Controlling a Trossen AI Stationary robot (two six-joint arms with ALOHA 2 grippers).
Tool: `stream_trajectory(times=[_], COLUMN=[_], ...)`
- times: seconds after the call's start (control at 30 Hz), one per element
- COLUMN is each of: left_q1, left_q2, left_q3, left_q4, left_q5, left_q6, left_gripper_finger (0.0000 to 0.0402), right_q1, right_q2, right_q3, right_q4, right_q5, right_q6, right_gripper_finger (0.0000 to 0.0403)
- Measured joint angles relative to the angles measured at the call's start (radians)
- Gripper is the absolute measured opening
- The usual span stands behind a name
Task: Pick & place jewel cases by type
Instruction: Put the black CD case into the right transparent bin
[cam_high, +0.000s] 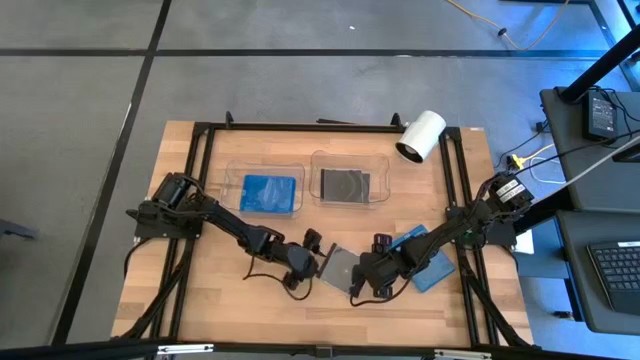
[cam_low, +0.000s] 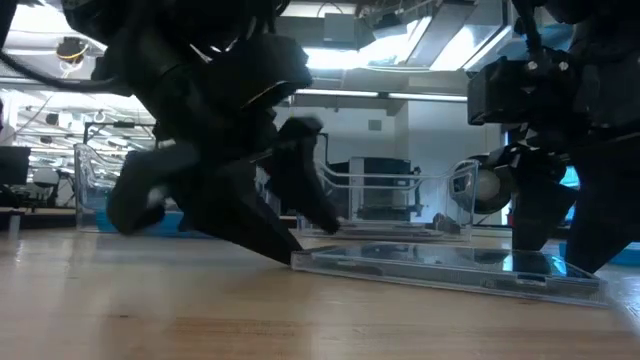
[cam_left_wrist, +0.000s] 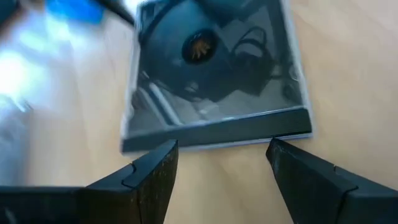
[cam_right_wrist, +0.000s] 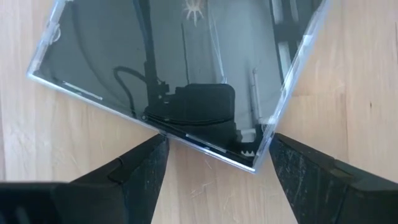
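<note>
Near the 6 o'clock edge of the wooden surface (cam_high: 200, 310), a dark grey jewel case (cam_high: 337, 266) lies flat between the two arms. From its 9 o'clock side comes the left tool (cam_high: 312, 262), whose fingers (cam_left_wrist: 149, 180) stand apart, their tips just short of the case's near edge; the left wrist view shows that edge (cam_left_wrist: 217, 134) spanning the gap between them. From its 3 o'clock side comes the right tool (cam_high: 364, 272), also spread, with one corner of the case (cam_right_wrist: 258, 163) sitting just ahead of the gap between its fingers (cam_right_wrist: 140, 171). Neither tool is clamped on anything. In the low view the case (cam_low: 440, 265) rests on the wood with both tools low around it, the left tool (cam_low: 290, 235) at its end nearest the left arm.

Just beside the right arm, at 3 o'clock of the grey case, lies one bright blue jewel case (cam_high: 432, 270), partly covered by the arm. Toward 12 o'clock stand two clear trays side by side: the left tray (cam_high: 232, 172) holds a blue jewel case (cam_high: 268, 192), the right tray (cam_high: 380, 165) a dark jewel case (cam_high: 345, 185). A white cylindrical camera (cam_high: 420, 135) sits at about 1 o'clock on the frame.
</note>
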Motion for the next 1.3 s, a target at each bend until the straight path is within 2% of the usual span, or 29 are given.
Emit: stream_trajectory(times=[0.23, 0.47, 0.63, 0.8, 0.97, 1.13, 1.3], left_q1=[0.000, -0.014, -0.053, -0.065, -0.066, -0.079, -0.080], left_q2=[-0.012, -0.068, -0.031, 0.033, 0.056, 0.063, 0.065], left_q3=[0.003, -0.005, -0.005, -0.002, -0.002, -0.003, -0.005], left_q4=[-0.111, -0.138, -0.078, 0.060, 0.098, 0.115, 0.155], left_q5=[0.080, 0.160, 0.078, 0.065, 0.047, -0.032, -0.045], left_q6=[-0.395, -0.565, -0.614, -0.665, -0.708, -0.598, -0.501], left_gripper_finger=[0.0251, 0.0251, 0.0251, 0.0251, 0.0251, 0.0246, 0.0230], right_q1=[-0.001, -0.001, 0.000, 0.000, 0.001, 0.001, 0.002], right_q2=[0.000, 0.000, 0.000, 0.000, 0.000, 0.000, 0.000], right_q3=[0.001, 0.001, 0.001, 0.001, 0.001, 0.001, 0.000], right_q4=[0.003, 0.002, 0.002, 0.003, 0.002, 0.007, 0.015], right_q5=[-0.012, -0.017, -0.015, -0.014, -0.014, -0.014, -0.017], right_q6=[0.002, 0.001, -0.002, -0.005, -0.010, -0.036, -0.058], right_gripper_finger=[0.0284, 0.0284, 0.0284, 0.0284, 0.0284, 0.0284, 0.0284])
